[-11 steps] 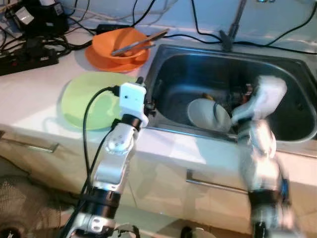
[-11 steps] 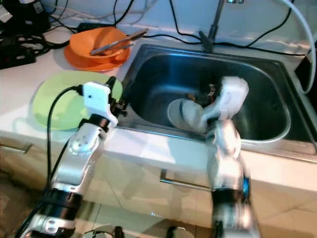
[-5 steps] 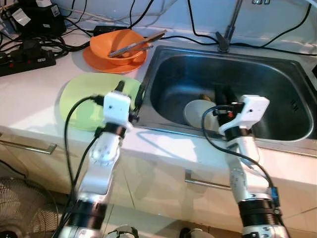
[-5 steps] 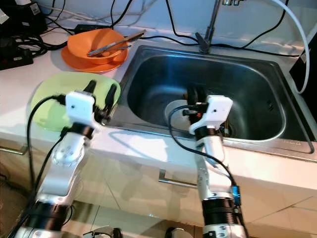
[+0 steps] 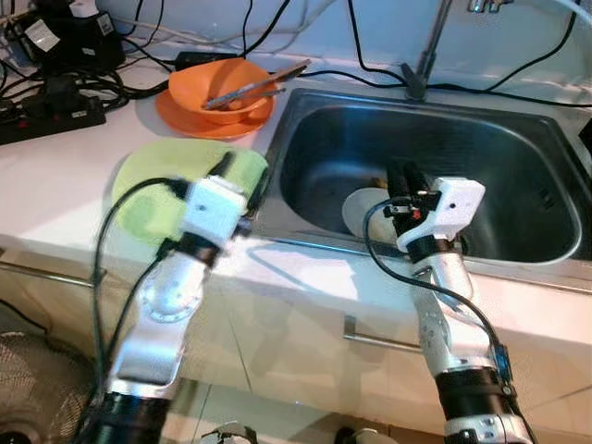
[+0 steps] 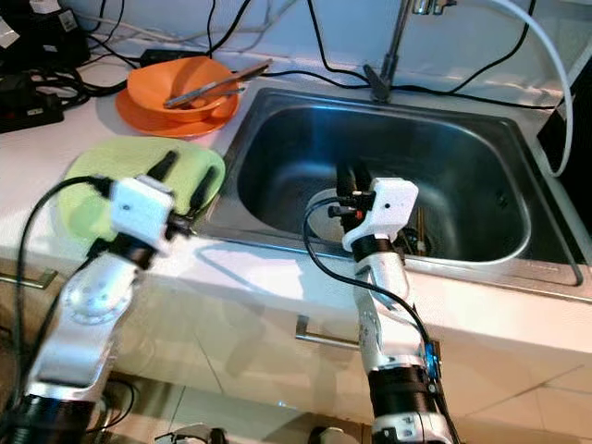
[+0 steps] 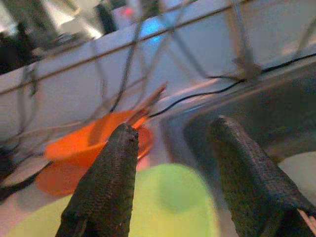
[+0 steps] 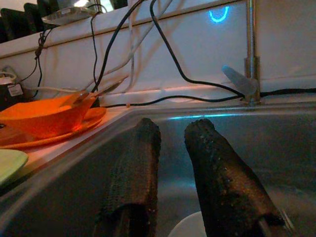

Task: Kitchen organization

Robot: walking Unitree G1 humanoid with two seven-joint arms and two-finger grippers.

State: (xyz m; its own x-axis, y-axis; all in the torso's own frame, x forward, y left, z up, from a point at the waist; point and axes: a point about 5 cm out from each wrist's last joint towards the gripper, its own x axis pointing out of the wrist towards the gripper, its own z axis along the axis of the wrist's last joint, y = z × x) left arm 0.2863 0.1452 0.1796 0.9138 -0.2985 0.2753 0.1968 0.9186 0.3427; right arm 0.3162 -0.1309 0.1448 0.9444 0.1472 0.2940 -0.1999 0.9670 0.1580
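Fingers of right gripper (image 6: 349,176) nearly closed, empty, over white plate (image 5: 363,209) at sink's (image 5: 518,157) 6 o'clock; likely slippery, fragile—grip rim; left gripper (image 7: 173,163) spread.

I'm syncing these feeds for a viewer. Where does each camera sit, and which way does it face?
Left eye and right eye views: on the head, looking down at the sink and both silver arms.
Left wrist view: along the left end effector toward the green plate and orange bowl.
Right wrist view: along the right end effector, inside the sink.
All views share the orange bowl.
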